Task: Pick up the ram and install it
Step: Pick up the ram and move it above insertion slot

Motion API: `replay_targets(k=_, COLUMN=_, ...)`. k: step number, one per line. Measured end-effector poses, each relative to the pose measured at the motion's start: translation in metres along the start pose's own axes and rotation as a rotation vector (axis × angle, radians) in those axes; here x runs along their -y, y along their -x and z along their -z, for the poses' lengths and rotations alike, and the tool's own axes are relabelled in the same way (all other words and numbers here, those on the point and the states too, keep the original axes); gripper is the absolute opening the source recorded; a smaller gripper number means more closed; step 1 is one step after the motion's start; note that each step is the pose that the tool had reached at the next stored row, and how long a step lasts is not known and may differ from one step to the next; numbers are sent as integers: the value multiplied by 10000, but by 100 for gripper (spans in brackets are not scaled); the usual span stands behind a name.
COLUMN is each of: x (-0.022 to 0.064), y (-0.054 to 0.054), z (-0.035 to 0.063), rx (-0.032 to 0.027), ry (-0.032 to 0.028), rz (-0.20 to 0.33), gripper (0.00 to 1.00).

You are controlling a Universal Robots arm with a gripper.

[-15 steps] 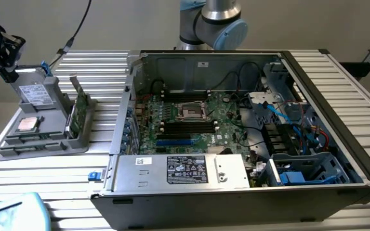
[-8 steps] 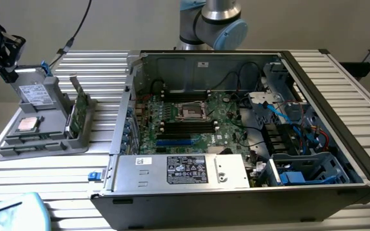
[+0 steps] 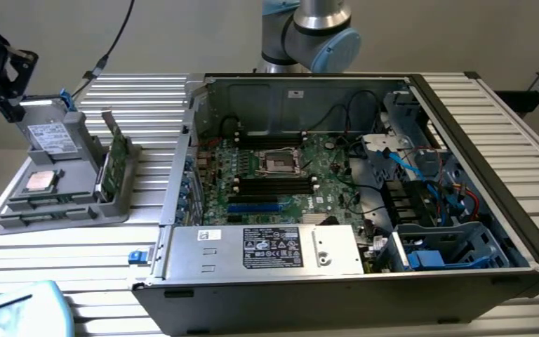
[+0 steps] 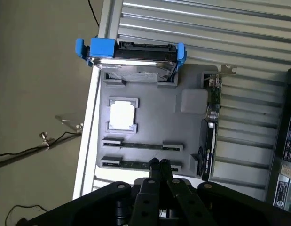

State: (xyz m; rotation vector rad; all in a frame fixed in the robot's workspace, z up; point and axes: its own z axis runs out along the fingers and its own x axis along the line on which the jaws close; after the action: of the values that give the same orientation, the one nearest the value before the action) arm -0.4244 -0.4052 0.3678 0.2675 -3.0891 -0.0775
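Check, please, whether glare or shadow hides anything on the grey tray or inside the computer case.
Wrist view: glare washes the square processor on the grey tray out to plain white, while the ram sticks read as dark strips; exterior view: the case is evenly lit inside, the motherboard legible, with only soft shadow along its walls.

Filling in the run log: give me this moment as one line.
gripper: shut, empty, tips over ram stick | ram stick: in gray tray, not installed

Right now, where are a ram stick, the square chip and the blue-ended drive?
ram stick [image 4: 140, 146]: wrist view, middle of its thin edge.
square chip [image 4: 122, 115]: wrist view, centre of its top.
drive [image 4: 136, 64]: wrist view, its silver face.
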Motion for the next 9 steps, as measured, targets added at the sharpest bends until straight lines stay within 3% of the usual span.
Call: replay_targets(k=9, x=1, y=1, z=-18, rx=-87, ry=-58, rz=1637, gripper=11)
